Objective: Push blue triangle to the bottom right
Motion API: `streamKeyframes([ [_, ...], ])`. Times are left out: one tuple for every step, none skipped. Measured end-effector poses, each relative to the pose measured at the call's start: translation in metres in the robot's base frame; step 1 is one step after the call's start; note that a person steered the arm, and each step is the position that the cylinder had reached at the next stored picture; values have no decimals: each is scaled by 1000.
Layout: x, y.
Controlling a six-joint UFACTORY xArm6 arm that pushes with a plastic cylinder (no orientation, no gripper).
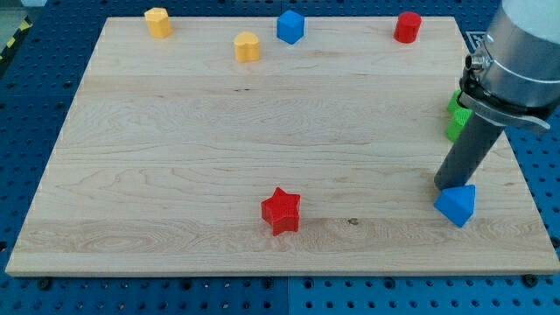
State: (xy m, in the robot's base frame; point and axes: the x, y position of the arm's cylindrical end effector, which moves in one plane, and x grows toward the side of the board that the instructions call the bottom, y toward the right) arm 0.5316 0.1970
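Note:
The blue triangle (457,205) lies near the board's bottom right corner. My tip (444,185) rests on the board just at the triangle's upper left edge, touching or nearly touching it. The dark rod rises from there toward the view's upper right, up to the grey arm body (523,52).
A red star (281,211) sits at bottom centre. A yellow block (157,21), a yellow block (248,46), a blue block (290,26) and a red block (407,27) line the top. A green block (455,116) is partly hidden behind the rod at the right edge. The wooden board (175,157) ends just right of the triangle.

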Motion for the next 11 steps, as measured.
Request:
streamKeyframes([
  [15,0],
  [2,-14],
  [-9,-43],
  [-2,-69],
  [27,-72],
  [44,-54],
  [44,-28],
  [46,-3],
  [52,10],
  [60,-3],
  [52,-58],
])
